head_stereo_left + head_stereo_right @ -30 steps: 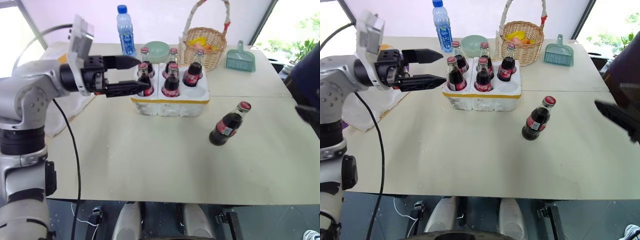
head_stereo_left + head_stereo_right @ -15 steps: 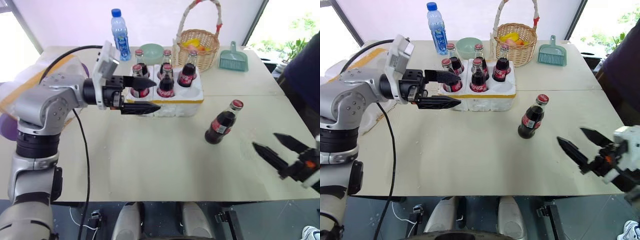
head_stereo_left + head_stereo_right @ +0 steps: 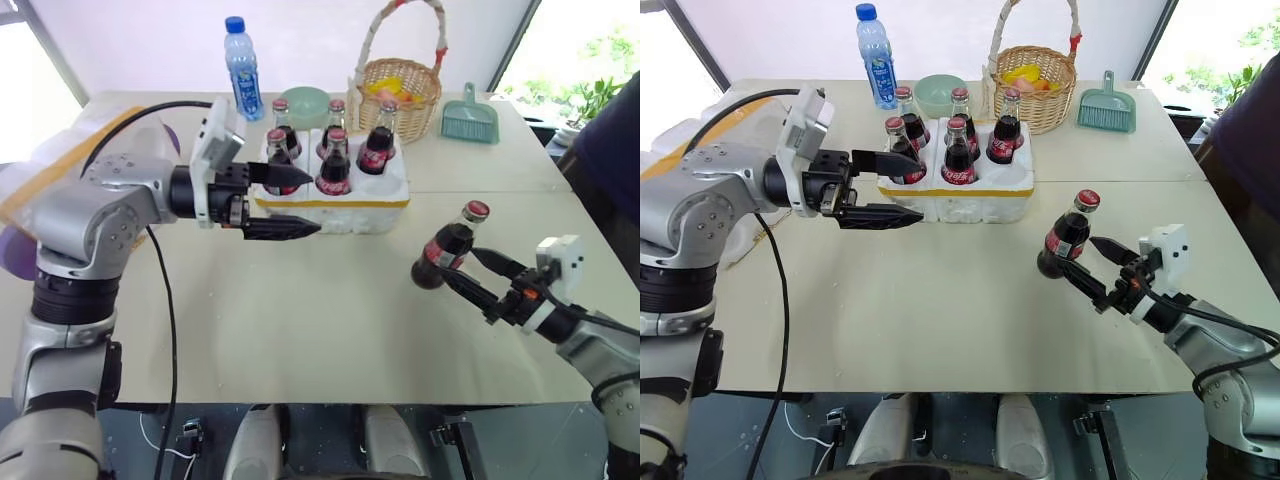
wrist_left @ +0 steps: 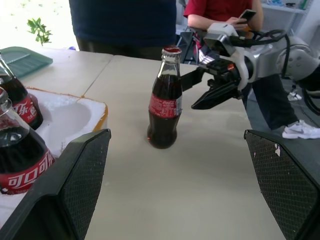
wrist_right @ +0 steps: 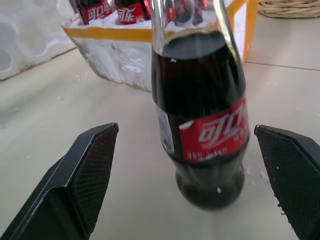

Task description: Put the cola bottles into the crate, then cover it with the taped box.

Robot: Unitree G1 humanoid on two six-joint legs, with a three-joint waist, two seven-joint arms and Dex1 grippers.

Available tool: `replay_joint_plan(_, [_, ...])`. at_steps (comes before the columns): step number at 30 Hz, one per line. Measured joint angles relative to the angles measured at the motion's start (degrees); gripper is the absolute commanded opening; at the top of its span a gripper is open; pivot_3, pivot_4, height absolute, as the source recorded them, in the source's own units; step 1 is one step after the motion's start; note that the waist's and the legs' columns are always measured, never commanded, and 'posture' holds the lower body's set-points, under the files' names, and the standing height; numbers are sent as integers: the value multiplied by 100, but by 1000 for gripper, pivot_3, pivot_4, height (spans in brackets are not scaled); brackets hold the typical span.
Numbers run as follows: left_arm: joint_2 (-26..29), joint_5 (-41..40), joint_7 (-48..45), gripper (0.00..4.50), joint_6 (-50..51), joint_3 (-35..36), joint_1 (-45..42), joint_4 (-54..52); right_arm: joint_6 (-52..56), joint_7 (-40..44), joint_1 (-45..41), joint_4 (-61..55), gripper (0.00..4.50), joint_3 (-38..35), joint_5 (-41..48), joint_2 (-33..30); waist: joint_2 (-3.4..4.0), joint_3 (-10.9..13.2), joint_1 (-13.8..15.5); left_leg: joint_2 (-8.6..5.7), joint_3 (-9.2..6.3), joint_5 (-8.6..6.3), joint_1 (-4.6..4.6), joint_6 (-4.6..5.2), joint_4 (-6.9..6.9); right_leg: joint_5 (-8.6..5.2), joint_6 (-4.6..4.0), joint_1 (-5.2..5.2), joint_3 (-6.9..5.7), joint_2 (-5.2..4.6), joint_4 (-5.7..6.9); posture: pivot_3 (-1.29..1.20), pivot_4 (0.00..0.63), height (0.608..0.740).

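Cola bottles: five stand in the crate (image 3: pixel 330 205), one loose bottle (image 3: pixel 447 247) upright on the table (image 3: pixel 300 330), right of the crate and well apart from it.

Nearest: right gripper (image 3: pixel 1092 270), fingers spread wide, level, pointing at the loose bottle. One finger tip lies just beside the lower body of the bottle, the other behind it near the label; the right wrist view has the bottle between both pads (image 5: pixel 85 170) but nearer the right-hand one, not yet clamped. Risk: a finger tip nudging the glass before the jaws close would tip it, and it is tall, narrow and smooth, so it would likely roll. A grip low on the bottle may let it swing when lifted.

Middle: left gripper (image 3: pixel 290 200), also wide open and empty, hovering just in front of the crate's left end, its upper finger close to the front-left bottle. Risk: any sweep rightward knocks that bottle or shoves the light foam crate.

Crate: the front-right hole looks empty. Risk: the bottle's base catching the foam rim on the way in.

Far: water bottle (image 3: pixel 241 66), green bowl (image 3: pixel 305 103), basket (image 3: pixel 400 90), dustpan (image 3: pixel 470 115). The taped box (image 3: pixel 60 180) lies at the left behind the left arm, largely hidden; reaching it later means clearing that arm.
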Motion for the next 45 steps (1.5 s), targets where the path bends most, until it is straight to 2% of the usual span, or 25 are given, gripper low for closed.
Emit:
replay_joint_plan(8, [-62,-15,68,4469,1,-1,42,-2,-289,-45,-575,855,4500,614,-248,43,-1,0,9,0,0,0,-1,0,0,1,2,0,-1,0,-1,0,150,740])
replay_joint_plan(11, [-75,-19,129,4500,5,-2,42,-4,-368,-49,-715,1028,3685,699,-272,55,0,1,8,0,0,0,-1,0,-1,3,6,0,-1,0,-1,0,150,740])
replay_joint_plan(13, [-75,-44,169,4500,16,1,42,-5,-402,-63,-772,1087,2866,696,-278,53,0,1,8,0,0,0,-2,0,-1,3,6,0,-1,0,-1,0,150,740])
replay_joint_plan(17, [-54,-112,283,4500,61,39,82,-88,-191,2,-869,1030,2836,701,-81,-70,3,4,7,0,1,0,-4,0,-1,4,8,-3,0,0,-1,0,150,740])
replay_joint_plan(19, [10,-148,319,4500,87,111,204,-148,115,130,-1228,919,2836,706,288,-278,15,14,-39,0,7,0,-4,0,-1,9,15,-9,6,0,2,0,150,740])
replay_joint_plan(22, [188,-182,385,4500,149,226,502,-255,434,159,-2766,1068,2836,702,686,-562,35,30,-141,2,15,0,-9,1,-3,11,17,-29,15,1,11,0,150,740])
replay_joint_plan(25, [350,-209,432,4500,159,331,789,-341,339,157,-4192,1525,2836,772,606,-685,20,23,-135,7,3,0,-8,1,-18,4,6,-30,3,9,13,0,150,740])
replay_joint_plan(28, [467,-245,545,4500,178,546,991,-415,139,166,-4904,2424,2836,1283,146,-532,11,24,-113,6,8,-1,-15,2,-20,2,6,-31,2,4,5,0,150,740])
replay_joint_plan(32, [583,-422,688,4500,266,839,1184,-638,-83,328,-5100,3666,2836,2042,-573,-179,9,27,-63,1,20,-1,-33,2,-14,3,8,-46,8,-5,5,0,150,740])
replay_joint_plan(34, [608,-473,805,4500,280,921,1219,-692,-328,478,-5254,3910,2836,2143,-747,-48,13,29,-28,1,19,0,-57,2,-9,4,9,-75,9,-4,15,0,150,740])
replay_joint_plan(45, [609,-726,1233,4500,348,1107,1353,-901,-942,587,-5517,5326,2836,2484,-1635,465,12,29,-22,3,16,0,-62,1,-9,5,8,-79,6,-1,16,0,150,740])
